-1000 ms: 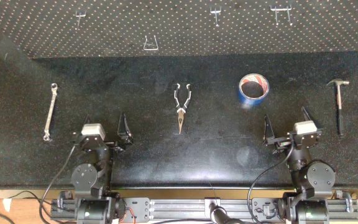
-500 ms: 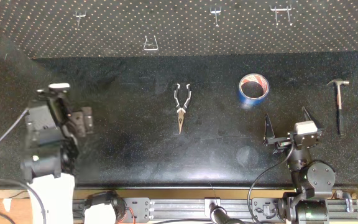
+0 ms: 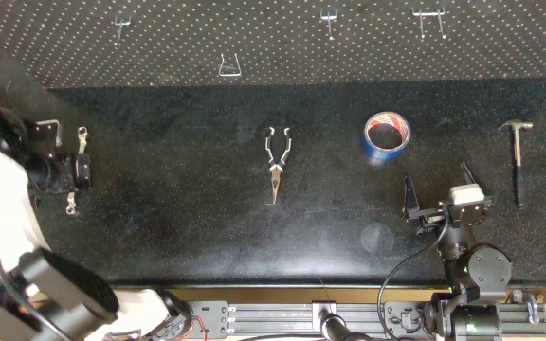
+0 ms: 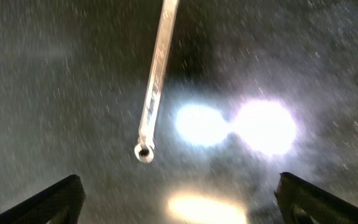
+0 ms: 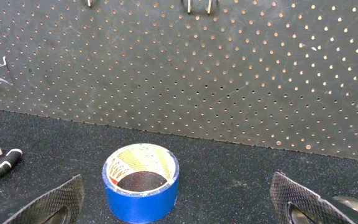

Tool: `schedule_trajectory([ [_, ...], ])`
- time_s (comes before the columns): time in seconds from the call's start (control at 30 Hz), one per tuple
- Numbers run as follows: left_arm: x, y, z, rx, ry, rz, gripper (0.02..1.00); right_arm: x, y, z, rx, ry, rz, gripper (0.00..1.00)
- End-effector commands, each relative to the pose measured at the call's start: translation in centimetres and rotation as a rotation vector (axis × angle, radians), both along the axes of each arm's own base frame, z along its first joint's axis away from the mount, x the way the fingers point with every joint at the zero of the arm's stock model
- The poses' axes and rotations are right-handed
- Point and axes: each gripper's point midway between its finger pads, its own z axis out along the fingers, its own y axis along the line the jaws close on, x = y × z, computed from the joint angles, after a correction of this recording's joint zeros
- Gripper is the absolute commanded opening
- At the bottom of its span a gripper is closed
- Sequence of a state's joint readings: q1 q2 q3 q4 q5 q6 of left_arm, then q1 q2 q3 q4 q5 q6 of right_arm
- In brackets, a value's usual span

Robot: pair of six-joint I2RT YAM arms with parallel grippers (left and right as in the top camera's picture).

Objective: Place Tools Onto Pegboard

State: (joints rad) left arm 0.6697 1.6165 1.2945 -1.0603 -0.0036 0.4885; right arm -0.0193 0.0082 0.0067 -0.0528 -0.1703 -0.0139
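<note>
Wrench, one: lies flat on the black mat at 9 o'clock, its shaft running 12 to 6. The left gripper hangs over its middle.

Left gripper: fingers spread wide, grasping nothing. The wrench's ring end lies ahead of the gap, not within it.

Right gripper, at 5 o'clock: likewise spread and empty.

Hazards, as judged: the shaft is thin and sits low, so the fingers may scrape the mat or nip only the ring end. The wrench could then pivot, slip, or swing wide of its hook.

Other stock:
- pliers, one, at centre
- tape roll, one, at 2 o'clock
- hammer, one, at 3 o'clock
- pegboard, one, along 12 o'clock, carrying four hooks
</note>
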Motion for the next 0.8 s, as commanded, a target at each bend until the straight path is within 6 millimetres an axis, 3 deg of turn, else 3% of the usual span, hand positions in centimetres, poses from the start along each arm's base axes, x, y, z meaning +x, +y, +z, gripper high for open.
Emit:
schedule_trajectory([
  [0.03, 1.4, 1.0, -2.9, -0.049, 0.072, -0.143, 0.993, 0.0, 0.1, -0.1, -0.014, 0.000, 0.005, 0.976],
  [0.2, 0.9, 3.1, -5.6, -0.067, 0.096, -0.147, 0.993, 0.0, 0.1, -0.1, -0.014, 0.000, 0.005, 0.974],
  [0.4, 0.7, 3.2, -8.8, -0.111, 0.156, -0.199, 0.993, 0.0, 0.1, -0.1, -0.014, 0.000, 0.005, 0.976],
  [0.7, 0.9, 3.4, -10.5, -0.127, 0.170, -0.199, 1.000, 0.0, 0.1, -0.1, -0.014, 0.000, 0.005, 0.974],
  [0.73, 0.9, 3.4, -10.5, -0.126, 0.170, -0.199, 0.768, 0.0, 0.1, -0.1, -0.014, 0.000, 0.005, 0.974],
  [0.8, 0.8, 3.3, -10.5, -0.129, 0.172, -0.199, 0.411, 0.0, 0.1, -0.1, -0.014, 0.000, 0.005, 0.976],
])
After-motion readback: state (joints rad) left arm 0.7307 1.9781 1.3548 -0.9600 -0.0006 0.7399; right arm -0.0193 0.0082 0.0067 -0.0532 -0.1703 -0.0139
